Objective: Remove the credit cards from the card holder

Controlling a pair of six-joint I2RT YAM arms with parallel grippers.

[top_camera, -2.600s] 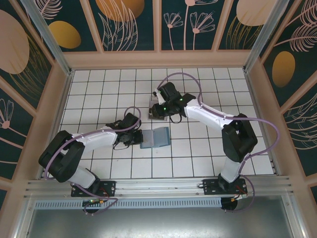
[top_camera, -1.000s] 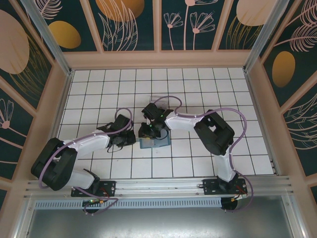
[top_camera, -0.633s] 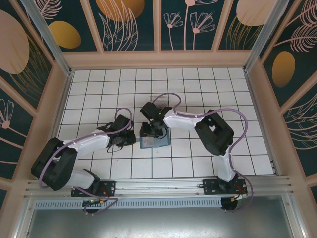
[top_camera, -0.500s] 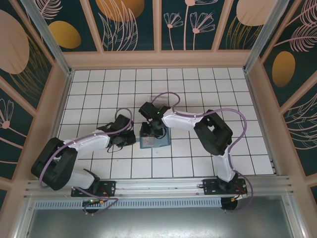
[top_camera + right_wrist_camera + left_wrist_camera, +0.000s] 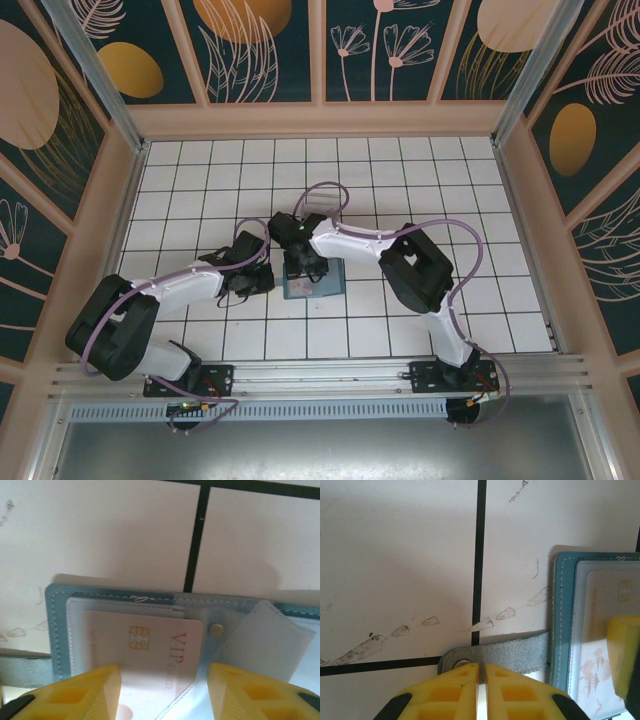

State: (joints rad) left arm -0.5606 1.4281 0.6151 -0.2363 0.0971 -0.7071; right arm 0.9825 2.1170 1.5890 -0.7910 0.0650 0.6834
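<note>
Card holder (image 5: 320, 288): long axis L-R, strap (image 5: 515, 650) leftward, clenched in L gripper (image 5: 481, 666); R gripper (image 5: 165, 672) agape.

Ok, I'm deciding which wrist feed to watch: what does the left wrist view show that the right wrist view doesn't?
Left wrist: the left gripper shut on the grey strap of the card holder. Right wrist: the right gripper open astride the white card, its VIP lettering, a snap stud and a loose clear sleeve. Both: the holder's blue stitched edge and the card's gold chip.
</note>
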